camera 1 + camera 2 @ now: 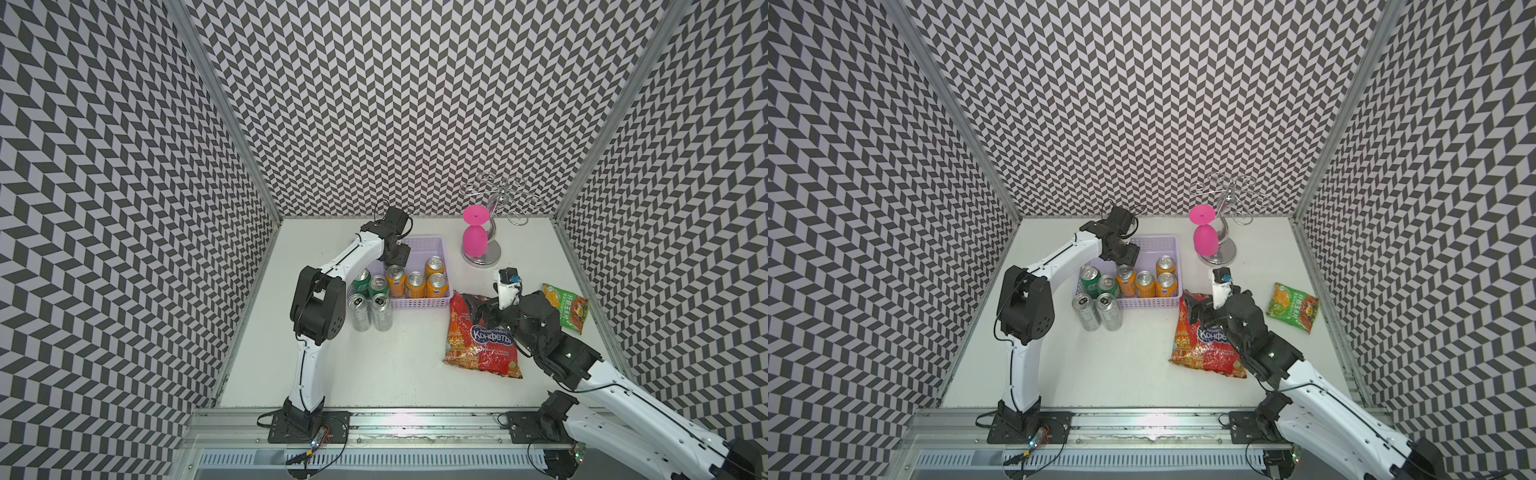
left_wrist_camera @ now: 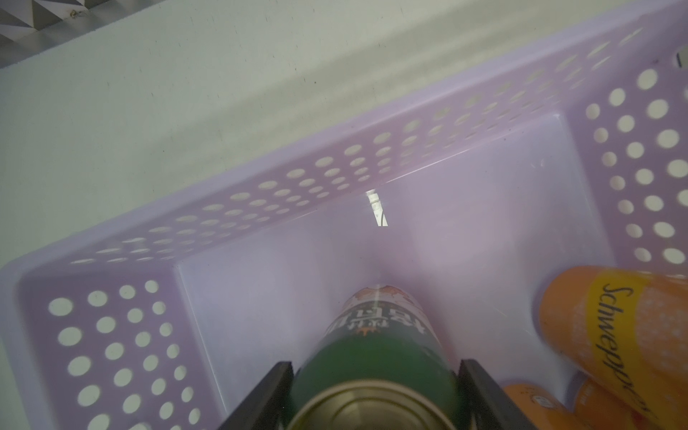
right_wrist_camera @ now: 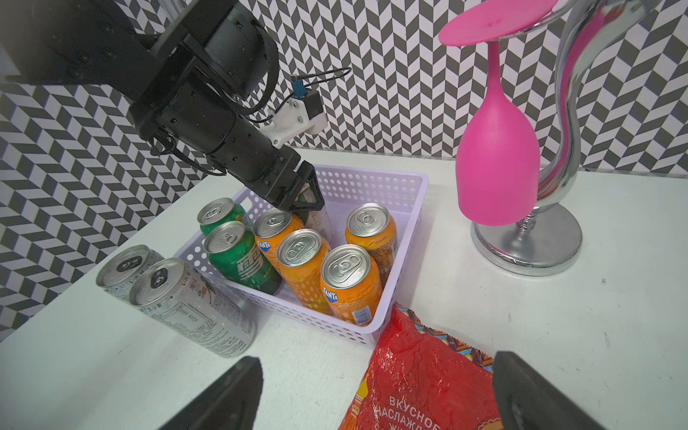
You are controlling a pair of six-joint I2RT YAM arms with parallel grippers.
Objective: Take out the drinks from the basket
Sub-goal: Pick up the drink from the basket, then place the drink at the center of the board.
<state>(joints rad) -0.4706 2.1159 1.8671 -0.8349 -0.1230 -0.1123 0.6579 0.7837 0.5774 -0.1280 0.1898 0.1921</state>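
i take the slick, stiff dark green can (image 2: pixel 376 353) high on its wall; left gripper (image 2: pixel 374 376) jaws flank it, clamp unclear; right gripper (image 3: pixel 376 372) jaws apart.

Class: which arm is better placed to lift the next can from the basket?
Left: left gripper straddles the dark green can inside the basket; right gripper is open above the red bag.
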